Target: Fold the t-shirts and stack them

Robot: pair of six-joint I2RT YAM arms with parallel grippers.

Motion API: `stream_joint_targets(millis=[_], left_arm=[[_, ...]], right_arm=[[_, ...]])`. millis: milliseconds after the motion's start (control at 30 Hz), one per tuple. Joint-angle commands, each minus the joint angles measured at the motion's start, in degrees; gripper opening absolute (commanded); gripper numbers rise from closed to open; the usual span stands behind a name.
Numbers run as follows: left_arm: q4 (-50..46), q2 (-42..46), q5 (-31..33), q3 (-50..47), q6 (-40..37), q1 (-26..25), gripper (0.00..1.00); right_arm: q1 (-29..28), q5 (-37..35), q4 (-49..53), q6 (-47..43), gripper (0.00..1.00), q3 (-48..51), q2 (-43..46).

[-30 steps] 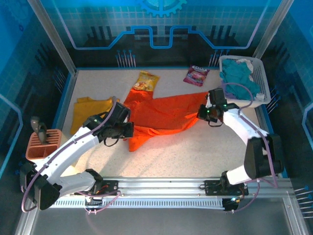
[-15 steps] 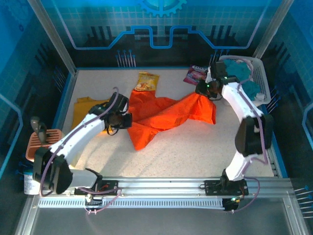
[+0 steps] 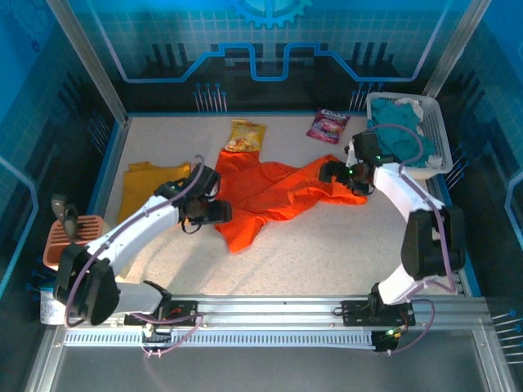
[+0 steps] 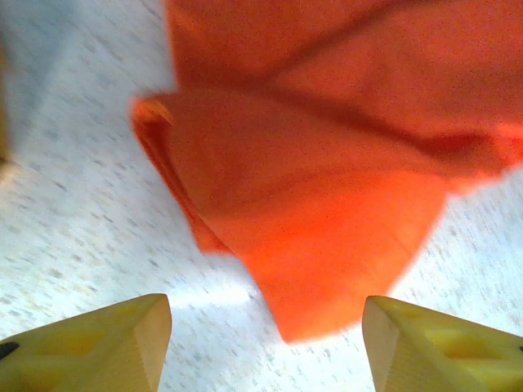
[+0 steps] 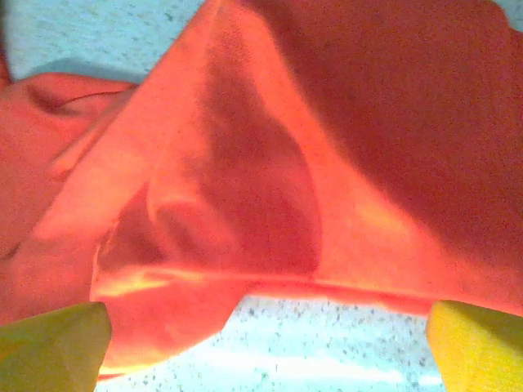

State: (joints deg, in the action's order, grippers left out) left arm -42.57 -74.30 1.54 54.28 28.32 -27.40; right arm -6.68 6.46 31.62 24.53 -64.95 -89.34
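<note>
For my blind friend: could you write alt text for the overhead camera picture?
A crumpled orange t-shirt lies on the table between the white left arm and right arm. A yellow t-shirt lies at the left, a basket far right.

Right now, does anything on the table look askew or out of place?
Yes: the bright orange cotton t-shirt lies crumpled and twisted at the centre of the speckled white table, bunched in ridges rather than spread flat.
</note>
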Motion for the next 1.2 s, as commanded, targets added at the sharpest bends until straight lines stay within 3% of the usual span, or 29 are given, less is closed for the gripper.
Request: stream_joint_targets(millis=[0,167,367,567,700,867,1000,1167], left_arm=[[3.07,2.86,-4.79,-5.85,9.91,-6.28,0.62],[12.05,3.24,-2.63,-15.05,19.00,-13.21,0.62],[19.20,1.30,0.57,-18.82,20.99,-13.47,0.61],[25.13,-4.02,0.58,-18.68,21.00,-13.49,0.55],[27.81,-6.83,0.42,-18.16,21.19,-13.48,0.48],[27.25,-7.00,2.03,-17.59,20.70,-13.52,0.28],[24.60,-6.23,3.49,-16.71,19.34,-13.40,0.18],[22.63,-4.12,2.97,-15.97,18.98,-13.25,0.05]], right_arm=[[0.85,2.67,-4.73,1.24,1.00,5.34,4.64],[1.66,1.11,-4.64,4.24,1.00,9.95,7.88],[5.14,-0.21,-6.68,7.01,0.87,17.01,10.84],[9.79,-1.38,-9.62,7.61,0.81,19.76,8.76],[11.49,-4.11,-12.78,6.89,0.77,19.60,6.04],[12.63,-4.75,-13.92,6.13,0.75,16.44,0.32],[13.24,-3.43,-15.19,7.05,0.71,14.85,-4.47],[13.22,-0.14,-20.75,8.68,0.55,15.03,-7.06]])
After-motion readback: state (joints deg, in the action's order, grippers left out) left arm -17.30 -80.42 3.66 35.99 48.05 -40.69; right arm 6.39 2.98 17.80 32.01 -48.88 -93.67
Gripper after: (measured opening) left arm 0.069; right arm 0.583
